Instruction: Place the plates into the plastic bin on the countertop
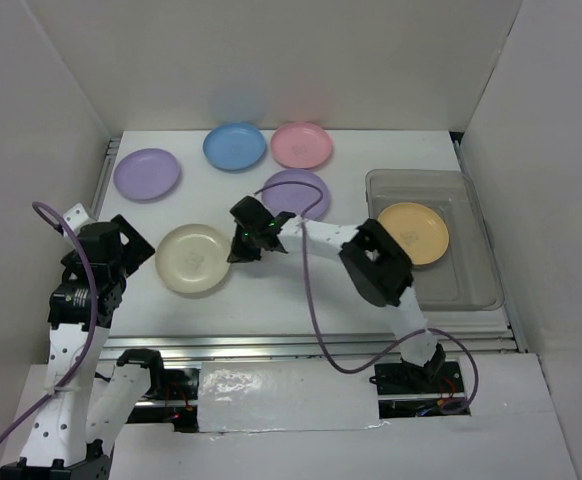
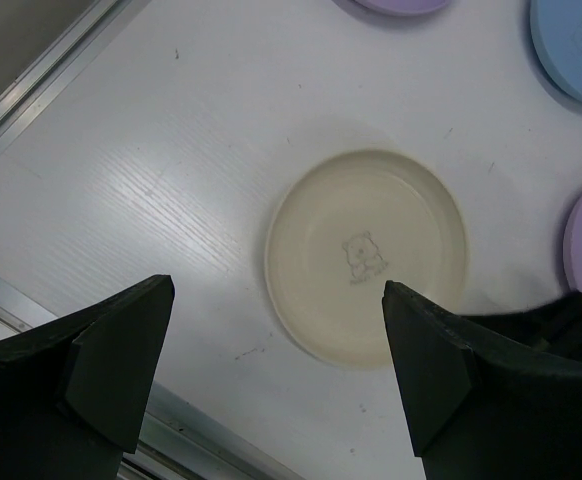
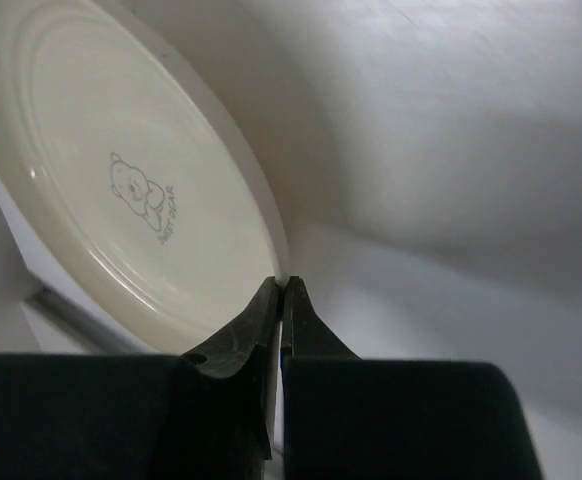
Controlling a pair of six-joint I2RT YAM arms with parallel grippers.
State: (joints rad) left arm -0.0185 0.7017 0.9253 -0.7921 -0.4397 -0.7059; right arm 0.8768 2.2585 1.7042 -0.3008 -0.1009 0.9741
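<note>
Already the yellow-orange plate (image 1: 414, 232) lies flat inside the plastic bin (image 1: 487, 285), and we count five more out on the desk (image 1: 271, 295). One purple plate (image 1: 296, 190) sits just left of the bin, and the pink plate (image 1: 302, 145) and blue plate (image 1: 235, 146) are farther left and back. A second purple plate (image 1: 147, 173) is farthest from the bin, and the cream plate (image 1: 193, 258) is slightly to its right, towards the front. Our right fingers (image 3: 241, 330) are drawn together to a thin slit at the cream plate's bin-side rim. We judge that they pinch that rim, though the contact itself is hidden behind the tips. Our left fingers (image 2: 111, 350) are spread wide and hold nothing, hanging above the desk on the side of the cream plate away from the bin. We expect this plate to be light, stiff and glossy, so it is likely to be slippery. Lying flat, it offers only its shallow raised lip, so the hold belongs well onto that lip. A one-sided pinch may let the plate droop or pivot on the way to the bin. The bin looks only a little wider than a plate, so we would bring it in level above the yellow-orange one.
</note>
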